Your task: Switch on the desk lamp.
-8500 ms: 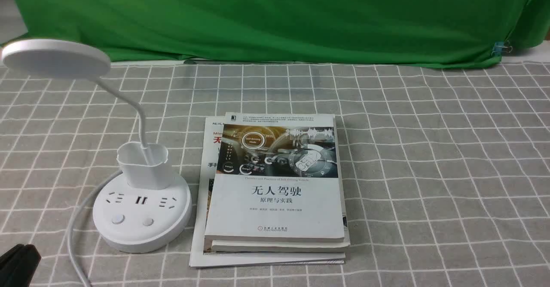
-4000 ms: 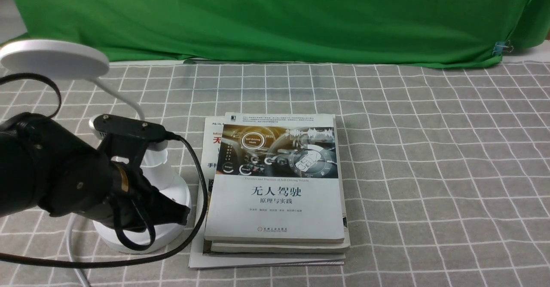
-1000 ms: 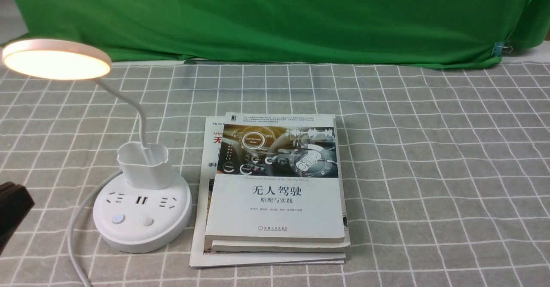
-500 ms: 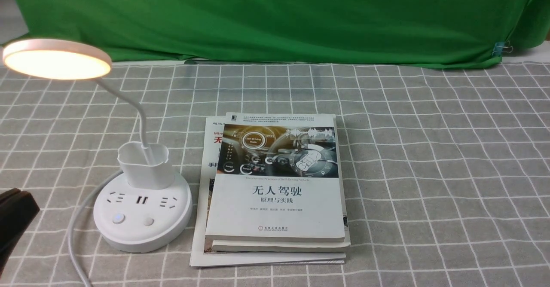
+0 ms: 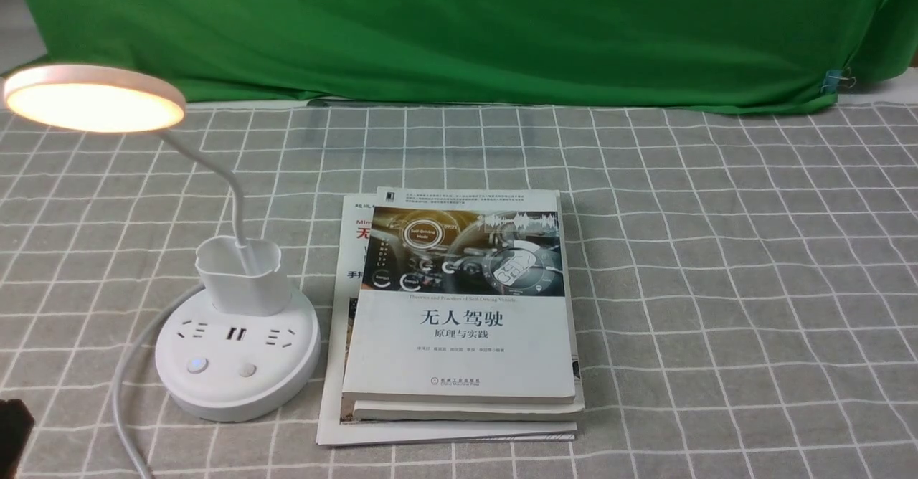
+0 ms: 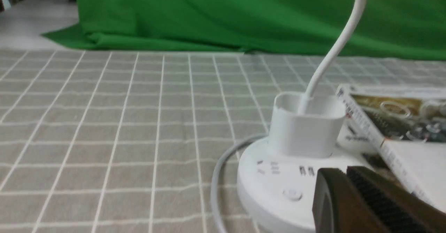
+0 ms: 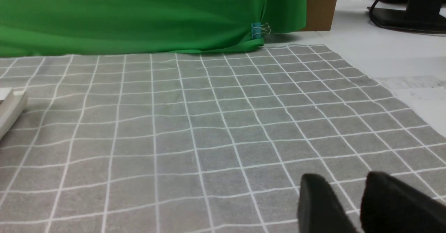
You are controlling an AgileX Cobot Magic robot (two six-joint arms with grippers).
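The white desk lamp stands at the left of the table. Its round disc head (image 5: 93, 99) glows warm. The thin neck (image 5: 233, 199) rises from the cup holder (image 5: 240, 274) on the round base (image 5: 287, 375). The base's left button (image 5: 196, 365) glows faintly blue and the right button (image 5: 247, 370) is unlit. My left gripper (image 6: 343, 172) is shut and empty, well above the table in front of the base (image 6: 264, 191), apart from it. Only its dark tip (image 5: 11, 429) shows in the front view. My right gripper (image 7: 343, 179) hangs slightly open and empty over bare cloth.
A stack of books (image 5: 459, 321) lies right beside the lamp base, also in the left wrist view (image 6: 400, 128). The lamp's white cord (image 5: 125, 371) curves off the front left. A grey checked cloth (image 5: 717, 285) covers the table, and a green backdrop (image 5: 459, 27) hangs behind.
The lamp was off at first and is lit now. My left gripper was over the base, then drew back to the lower left, and over the last second moved almost out of the front view.
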